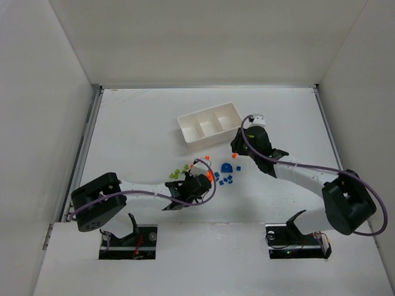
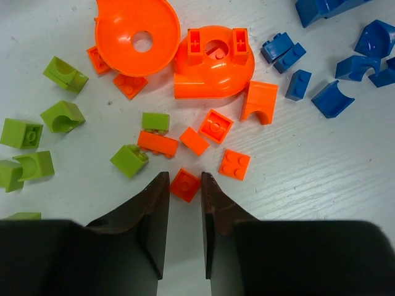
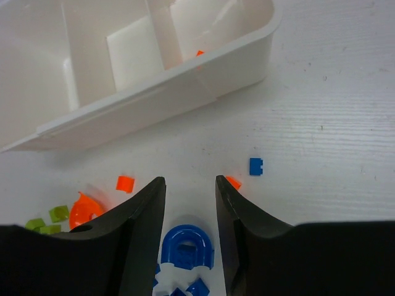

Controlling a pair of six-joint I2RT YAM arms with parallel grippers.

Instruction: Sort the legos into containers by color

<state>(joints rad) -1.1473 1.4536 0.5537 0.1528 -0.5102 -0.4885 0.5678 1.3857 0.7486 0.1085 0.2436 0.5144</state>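
Legos (image 1: 216, 176) loose on the white table (image 1: 136, 123), clustered about its middle and a little toward the near edge. Yellow-green bricks (image 2: 62, 117) at the left of the cluster, orange in the centre, blue bricks (image 2: 333, 98) at the right. Among the orange, two large rounded pieces: a dish with a hole (image 2: 137, 37) and, just beside it, a curved block (image 2: 213, 61), with small flat bricks strewn close around both. Among the blue, a large rounded arch (image 3: 187, 246) with a handful of little bricks and arches near it.

White tray (image 1: 213, 140) farther back, between the cluster and the far edge, skew to the table's edges and apart from the loose pieces. Three compartments in a row, split by two inner walls. One orange brick (image 3: 199, 53) showing over the wall of an end compartment.

Left gripper (image 2: 184, 180) low over the orange pieces, jaws nearly together, with a small orange brick (image 2: 185, 186) set cornerwise between the fingertips. Pinched or merely flanked: cannot tell.

Right gripper (image 3: 190, 185) near the tray's right end, above bare table between tray and blue pieces. Jaws apart, nothing between them, the blue arch down on the table below the gap. A single blue brick (image 3: 256, 166) and an orange one (image 3: 233, 182) just beyond the right finger.
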